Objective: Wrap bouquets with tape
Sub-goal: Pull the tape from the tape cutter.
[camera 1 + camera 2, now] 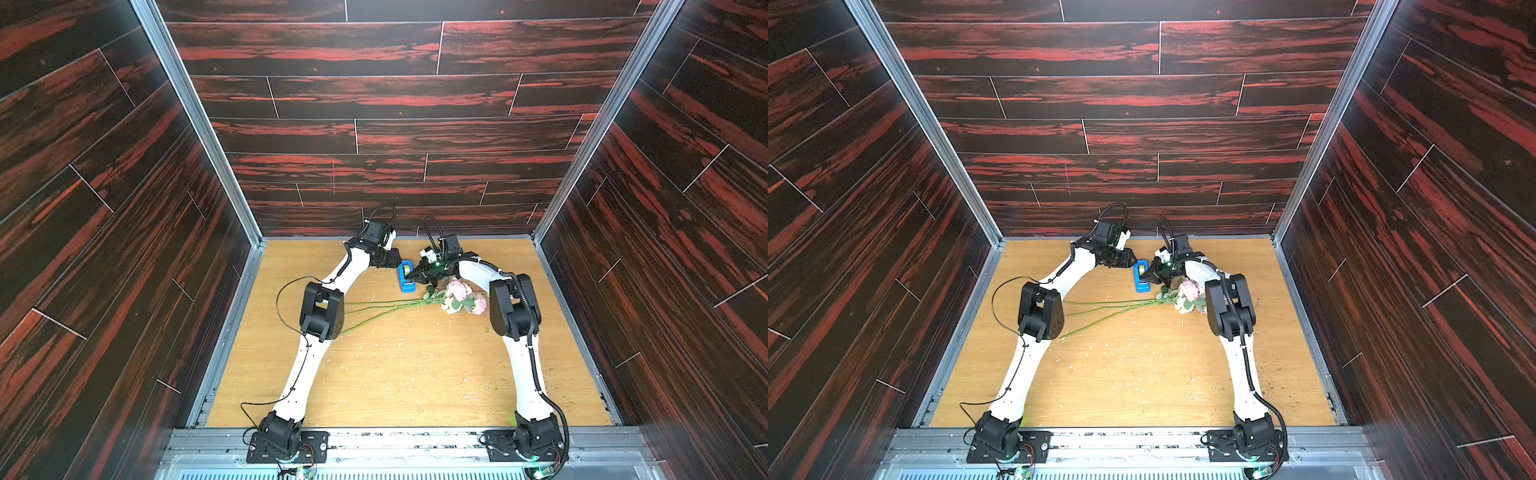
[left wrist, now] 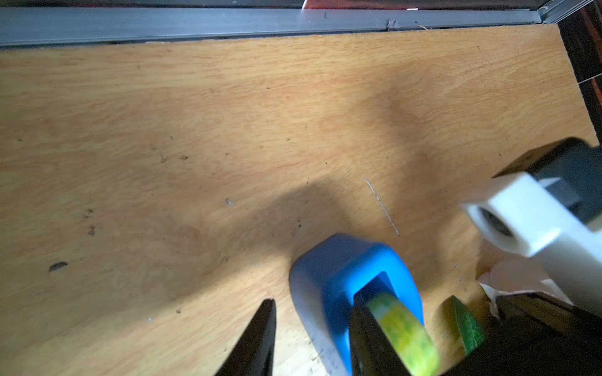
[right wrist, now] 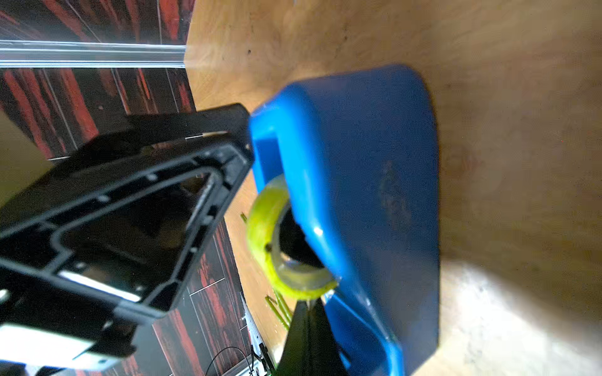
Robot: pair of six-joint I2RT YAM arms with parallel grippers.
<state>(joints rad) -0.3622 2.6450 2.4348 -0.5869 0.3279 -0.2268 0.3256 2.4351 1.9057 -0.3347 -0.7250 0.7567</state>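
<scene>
The blue dispenser (image 1: 405, 285) sits on the wooden worktop (image 1: 415, 374) near the middle of its far edge, with the yellowish tape roll (image 3: 260, 234) seated in it. Both arms lean in over it. The left gripper (image 2: 312, 299) has its jaws partly apart, at the outer edge of the dispenser: neither finger is down in the slot beside the roll, with a sliver of wood showing between one finger and the plastic. The right gripper (image 3: 306, 306) is pinched fully closed, its tips right at the roll's edge (whether a tape end is caught between them, I can't tell). The bouquet (image 1: 459, 293) lies flat just nearer than the dispenser. Its pink-white blooms are toward the right edge by the right arm. Its green stems (image 1: 386, 309) run out toward the left edge, reaching the left arm's elbow (image 1: 322, 309).
</scene>
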